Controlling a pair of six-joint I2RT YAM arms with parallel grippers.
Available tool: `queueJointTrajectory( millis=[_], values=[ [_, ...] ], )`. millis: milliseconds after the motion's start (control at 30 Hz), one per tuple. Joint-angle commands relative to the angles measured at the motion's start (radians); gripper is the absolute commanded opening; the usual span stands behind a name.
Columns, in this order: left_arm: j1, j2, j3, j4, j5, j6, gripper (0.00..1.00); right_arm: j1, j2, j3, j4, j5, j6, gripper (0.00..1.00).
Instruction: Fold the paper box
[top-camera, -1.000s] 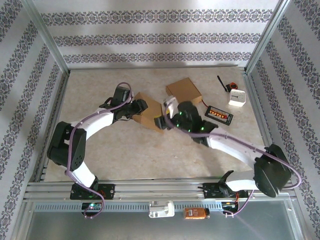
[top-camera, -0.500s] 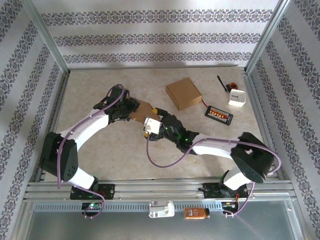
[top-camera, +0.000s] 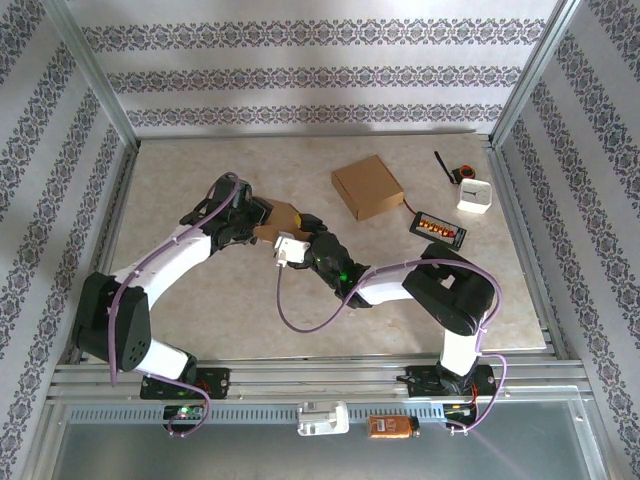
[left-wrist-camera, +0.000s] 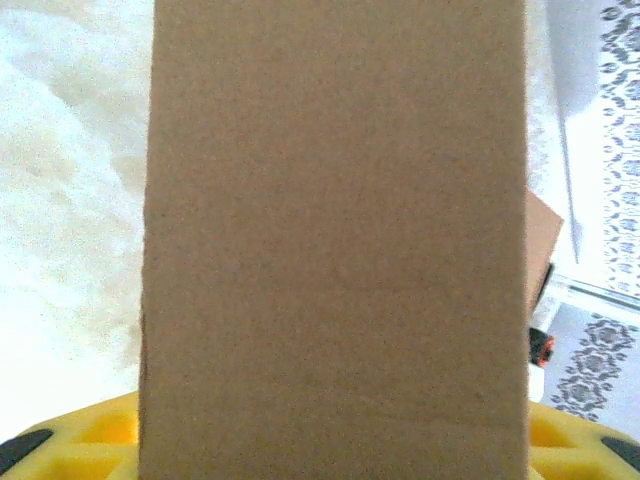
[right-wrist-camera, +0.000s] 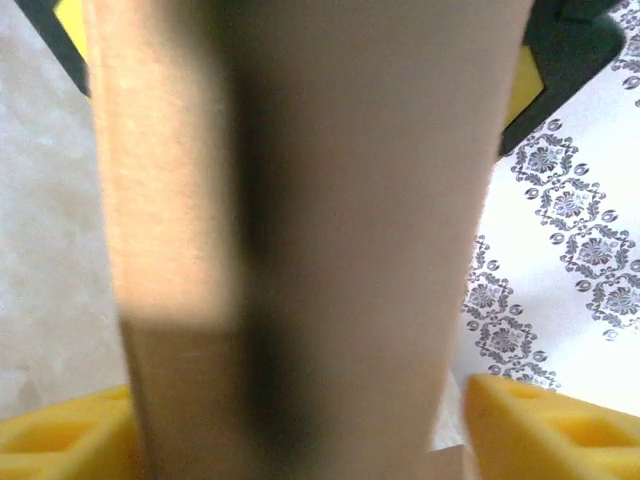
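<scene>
Where the left jaws meet the paper box (left-wrist-camera: 335, 240), the left wrist view has a flat brown cardboard panel standing upright between two yellow fingers (left-wrist-camera: 75, 450). The panel takes up the whole space between them, so the left jaws hold the box at a middling width.

On the same piece, the right jaws straddle a cardboard edge. In the right wrist view their own yellow fingers sit at the lower corners with the blurred panel between them. A thin gap shows beside the right-hand one, so whether they grip cannot be told.

Seen from above, the paper box is a partly folded brown shape left of centre held above the beige tabletop (top-camera: 200, 170). The left arm (top-camera: 170, 255) reaches it from the left, and the right arm (top-camera: 400, 285) lies low and reaches it from the right. A lilac cable (top-camera: 285, 305) loops beneath them.

Farther back and to the right, apart from the arms, a closed cardboard box (top-camera: 368, 187) lies flat. Near the right rail are a black device (top-camera: 437, 228) with an orange row, a white cube (top-camera: 474, 195), and a thin black stick (top-camera: 445, 166).
</scene>
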Motion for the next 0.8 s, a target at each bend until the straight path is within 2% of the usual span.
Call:
queueJointTrajectory(
  millis=[0, 167, 267, 367, 500, 567, 633, 667, 733, 767],
  values=[
    [0.003, -0.046, -0.020, -0.006, 0.074, -0.153, 0.41, -0.001, -0.011, -0.023, 0.050, -0.018, 0.004, 0.59],
    [0.013, -0.057, -0.013, 0.007, 0.080, -0.138, 0.47, -0.005, -0.060, -0.054, -0.017, -0.116, 0.035, 0.47],
    [0.020, -0.071, -0.010, 0.011, 0.063, -0.115, 0.55, -0.012, -0.095, -0.064, -0.056, -0.140, 0.050, 0.44],
    [0.025, -0.112, 0.007, -0.027, -0.024, -0.030, 0.71, -0.018, -0.142, -0.071, -0.122, -0.136, 0.043, 0.44],
    [0.027, -0.223, 0.031, -0.062, -0.249, 0.175, 0.86, -0.045, -0.272, -0.092, -0.292, -0.179, 0.035, 0.44],
    [0.027, -0.291, 0.012, 0.019, -0.333, 0.361, 0.91, -0.068, -0.358, -0.072, -0.488, -0.239, 0.015, 0.45],
    [0.027, -0.369, -0.023, 0.123, -0.346, 0.634, 0.95, -0.084, -0.444, 0.047, -0.893, -0.305, -0.062, 0.46],
    [0.028, -0.405, -0.048, 0.180, -0.307, 0.780, 0.98, -0.094, -0.460, 0.121, -1.077, -0.318, -0.082, 0.46],
    [0.027, -0.489, -0.106, 0.238, -0.142, 1.062, 1.00, -0.110, -0.451, 0.304, -1.458, -0.338, -0.120, 0.48],
    [0.026, -0.520, -0.117, 0.225, -0.086, 1.144, 1.00, -0.112, -0.428, 0.391, -1.607, -0.331, -0.134, 0.48]
  ],
)
